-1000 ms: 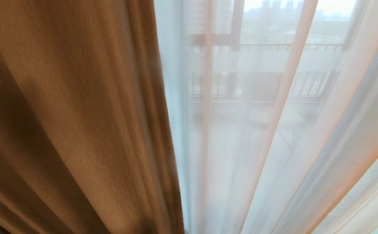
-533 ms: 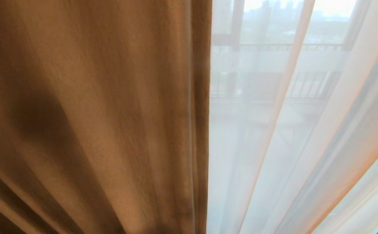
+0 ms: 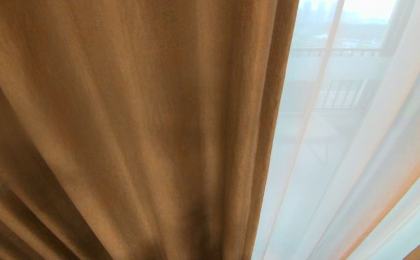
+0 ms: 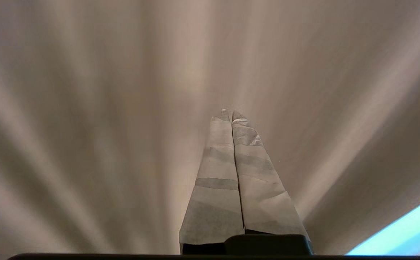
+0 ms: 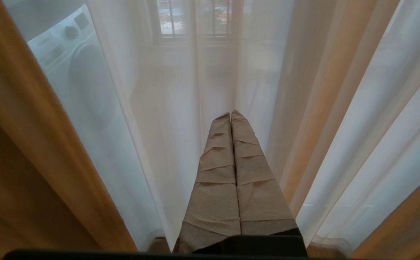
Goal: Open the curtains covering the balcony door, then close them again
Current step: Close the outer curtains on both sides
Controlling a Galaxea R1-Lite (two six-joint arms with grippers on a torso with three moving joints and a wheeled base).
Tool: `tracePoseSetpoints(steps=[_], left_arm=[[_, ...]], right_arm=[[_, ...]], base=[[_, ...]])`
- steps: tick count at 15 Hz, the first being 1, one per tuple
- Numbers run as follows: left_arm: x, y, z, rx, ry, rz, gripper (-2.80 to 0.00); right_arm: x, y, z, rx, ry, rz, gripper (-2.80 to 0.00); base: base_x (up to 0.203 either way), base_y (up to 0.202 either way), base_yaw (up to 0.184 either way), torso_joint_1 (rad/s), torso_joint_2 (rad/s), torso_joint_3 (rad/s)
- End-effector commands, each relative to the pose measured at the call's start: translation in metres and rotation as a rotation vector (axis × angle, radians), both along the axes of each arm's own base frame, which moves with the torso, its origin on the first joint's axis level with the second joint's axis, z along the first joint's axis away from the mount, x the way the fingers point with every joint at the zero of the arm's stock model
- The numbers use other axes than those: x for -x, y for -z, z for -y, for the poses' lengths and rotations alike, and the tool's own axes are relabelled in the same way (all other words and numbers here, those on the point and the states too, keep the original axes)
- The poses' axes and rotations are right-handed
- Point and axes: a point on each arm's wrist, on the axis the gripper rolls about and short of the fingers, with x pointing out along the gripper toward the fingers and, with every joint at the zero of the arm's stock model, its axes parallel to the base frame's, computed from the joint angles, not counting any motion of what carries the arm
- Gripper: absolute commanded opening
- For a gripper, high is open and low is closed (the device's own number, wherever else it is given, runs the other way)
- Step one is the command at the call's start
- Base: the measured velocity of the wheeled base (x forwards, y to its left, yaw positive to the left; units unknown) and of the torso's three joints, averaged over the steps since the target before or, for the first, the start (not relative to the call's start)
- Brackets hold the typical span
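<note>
- Rightward swept the thick drape (image 3: 141, 126), now covering most of the sheer (image 3: 340, 162) it had left bare a second before.
- Closing looked well underway.
- Left gripper (image 4: 228, 115) was pinched shut against the fabric, holding nothing visible.
- Right gripper (image 5: 230, 115) sat closed, idle.

A white front-loading washing machine (image 5: 69, 68) with a round door and small knobs stands outside, and a dark metal bar railing (image 3: 340, 94) runs in front of a hazy row of distant city buildings (image 3: 354, 27).
</note>
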Motion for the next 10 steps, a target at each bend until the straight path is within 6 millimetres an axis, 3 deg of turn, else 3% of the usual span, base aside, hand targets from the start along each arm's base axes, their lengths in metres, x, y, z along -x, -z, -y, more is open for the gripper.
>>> tracePoseSetpoints(steps=[1,3,10], left_arm=[[0.016,0.027,0.002,-0.042,-0.030,-0.013,-2.80],[0.024,0.051,0.002,-0.095,-0.056,-0.049,-2.80],[0.058,0.095,0.002,-0.122,-0.105,-0.011,-2.80]], right_arm=[[0.000,0.000,0.000,0.000,0.001,0.000,-2.80],[0.000,0.000,0.000,0.000,0.001,0.000,-2.80],[0.000,0.000,0.000,0.000,-0.001,0.000,-2.80]], base=[[0.000,0.000,0.000,0.000,0.00,0.000],[0.000,0.000,0.000,0.000,0.00,0.000],[0.000,0.000,0.000,0.000,0.00,0.000]])
